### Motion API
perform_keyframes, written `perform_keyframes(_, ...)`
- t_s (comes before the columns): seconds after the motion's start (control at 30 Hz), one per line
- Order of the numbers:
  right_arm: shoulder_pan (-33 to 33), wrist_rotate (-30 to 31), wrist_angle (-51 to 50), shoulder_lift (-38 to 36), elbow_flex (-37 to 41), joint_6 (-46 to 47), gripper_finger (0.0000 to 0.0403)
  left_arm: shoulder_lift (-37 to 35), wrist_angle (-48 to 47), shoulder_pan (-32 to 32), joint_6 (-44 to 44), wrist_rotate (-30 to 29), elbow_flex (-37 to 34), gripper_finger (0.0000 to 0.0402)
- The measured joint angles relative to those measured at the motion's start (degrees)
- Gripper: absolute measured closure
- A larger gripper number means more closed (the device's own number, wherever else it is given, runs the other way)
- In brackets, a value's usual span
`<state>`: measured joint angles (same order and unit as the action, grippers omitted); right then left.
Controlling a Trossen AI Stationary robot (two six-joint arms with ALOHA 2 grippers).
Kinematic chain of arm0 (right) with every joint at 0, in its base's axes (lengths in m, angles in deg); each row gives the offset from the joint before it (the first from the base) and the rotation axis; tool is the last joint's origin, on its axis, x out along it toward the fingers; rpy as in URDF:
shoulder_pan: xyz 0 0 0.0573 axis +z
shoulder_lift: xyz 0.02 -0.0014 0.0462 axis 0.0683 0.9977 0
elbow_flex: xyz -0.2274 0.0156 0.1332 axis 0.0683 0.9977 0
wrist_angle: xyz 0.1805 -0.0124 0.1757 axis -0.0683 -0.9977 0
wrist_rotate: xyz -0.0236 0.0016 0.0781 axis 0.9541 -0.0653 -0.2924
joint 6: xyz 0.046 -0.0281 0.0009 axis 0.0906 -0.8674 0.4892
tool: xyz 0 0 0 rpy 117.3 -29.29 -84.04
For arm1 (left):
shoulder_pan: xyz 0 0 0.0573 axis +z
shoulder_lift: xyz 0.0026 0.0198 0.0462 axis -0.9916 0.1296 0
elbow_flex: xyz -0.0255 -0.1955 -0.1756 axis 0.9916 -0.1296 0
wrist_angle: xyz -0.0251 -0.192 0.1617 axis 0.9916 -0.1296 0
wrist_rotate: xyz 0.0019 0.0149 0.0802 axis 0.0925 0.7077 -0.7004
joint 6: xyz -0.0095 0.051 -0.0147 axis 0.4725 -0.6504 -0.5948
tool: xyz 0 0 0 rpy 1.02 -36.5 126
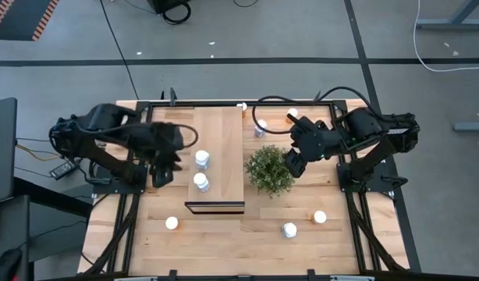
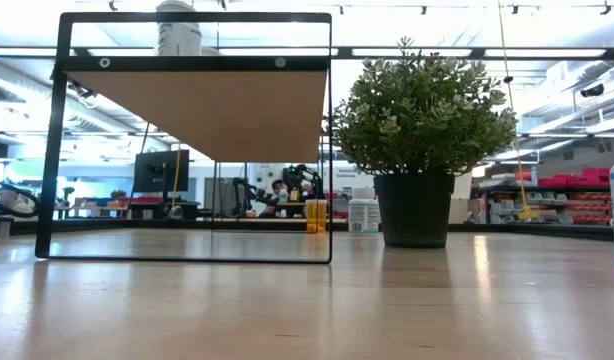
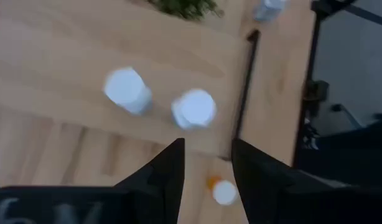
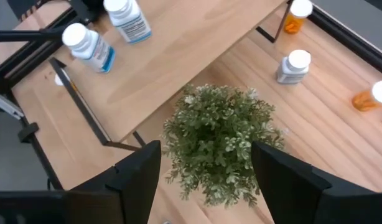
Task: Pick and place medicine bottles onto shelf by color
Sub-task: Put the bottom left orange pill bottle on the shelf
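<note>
A robotics lab or workshop — a large open hall, not a home. The low view looks across a slatted wooden table (image 2: 287,300) into a wide room with long ceiling light strips (image 2: 467,50), a dark monitor (image 2: 159,170) on a far bench, and racks of red bins (image 2: 577,190) along the right wall. From above, the table sits in a black metal frame (image 1: 356,172) on a grey concrete floor (image 1: 286,31) marked with dark tape lines, with loose cables (image 1: 450,47) trailing across it — two dark arms (image 1: 364,133) are bolted at the frame's sides.
</note>
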<state>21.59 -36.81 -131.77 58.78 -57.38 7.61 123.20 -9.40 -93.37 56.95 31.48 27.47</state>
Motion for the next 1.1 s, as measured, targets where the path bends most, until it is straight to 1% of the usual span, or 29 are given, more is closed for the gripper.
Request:
perform_keyframes(0.13, 1.8, 0.0, 0.8, 0.0, 0.0, 0.5, 0.0147, 0.3, 0.6, -5.2, 5.6, 0.6, -1.8, 0.0264)
perform_keyframes(0.2, 3.1, 0.6, 1.3, 0.0, 0.0, 1.0, 0.0147, -0.2, 0.0, -7.8, 8.1, 0.9, -4.7, 0.0255)
perform_keyframes(0.27, 4.5, 1.8, 1.6, 0.0, 0.0, 1.7, 0.0147, -0.3, 0.6, -10.8, 10.5, 1.1, -8.9, 0.0241)
perform_keyframes(0.4, 7.4, 3.9, 2.4, 0.0, 0.0, 3.4, 0.0147, -0.6, 0.2, -15.8, 15.1, 3.2, -19.4, 0.0200)
perform_keyframes(0.5, 9.8, 5.2, 2.7, 0.0, 0.0, 5.2, 0.0147, -0.5, 0.8, -20.1, 16.3, 4.8, -25.9, 0.0166)
perform_keyframes(0.7, 14.1, 7.6, 2.7, 0.0, 0.0, 8.6, 0.0147, -0.6, 8.8, -28.1, 19.3, 4.6, -34.8, 0.0100)
perform_keyframes(0.83, 16.9, 10.2, 2.7, 0.0, 0.0, 10.9, 0.0147, -0.6, 18.1, -31.9, 19.3, 4.6, -40.4, 0.0070)
perform_keyframes(0.97, 18.9, 12.8, 2.6, 0.0, 0.5, 13.9, 0.0147, -0.6, 22.8, -35.0, 19.4, 4.2, -45.8, 0.0059)
perform_keyframes(1.1, 20.5, 14.2, 2.6, 0.0, 0.5, 16.3, 0.0147, -0.6, 23.5, -36.4, 21.4, 0.8, -49.9, 0.0059)
